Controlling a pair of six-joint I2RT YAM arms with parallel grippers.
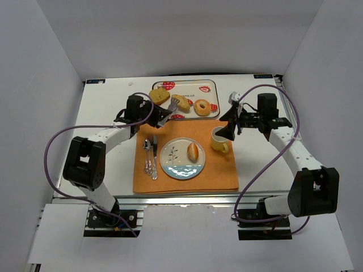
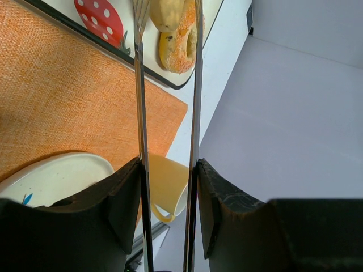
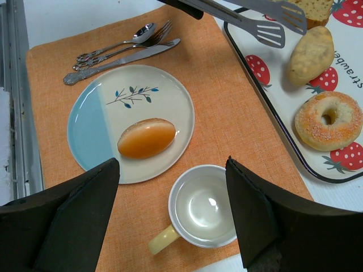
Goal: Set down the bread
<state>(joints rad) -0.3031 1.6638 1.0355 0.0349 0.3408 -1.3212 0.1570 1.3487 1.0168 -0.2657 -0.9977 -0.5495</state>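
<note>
- Four pieces of bread in all: one glossy bun (image 3: 147,137) lies alone on the plate (image 3: 93,124), and three are on the strawberry tray (image 3: 282,93) at the back.
- The three on the tray are a thick slice (image 1: 160,95), a pale roll (image 3: 309,54) and a sugared bagel (image 3: 328,120).
- One pair of tongs (image 3: 271,34), its two spatula tips over the tray just beside the roll; I can't tell if they touch it.
- The left gripper (image 2: 168,164) is pinched on the tongs' two metal arms.
- The right gripper (image 3: 172,161) has its claw spread wide, nothing in it, above the mug (image 3: 203,207).
- One yellow mug, upright, just beside the plate.
- Three pieces of cutlery beside the plate: a spoon (image 3: 144,31), a fork (image 3: 164,25) and a knife (image 3: 153,50).
- Plate, mug and cutlery all rest on one orange mat (image 3: 227,113), which lies on the white table (image 1: 108,107).
</note>
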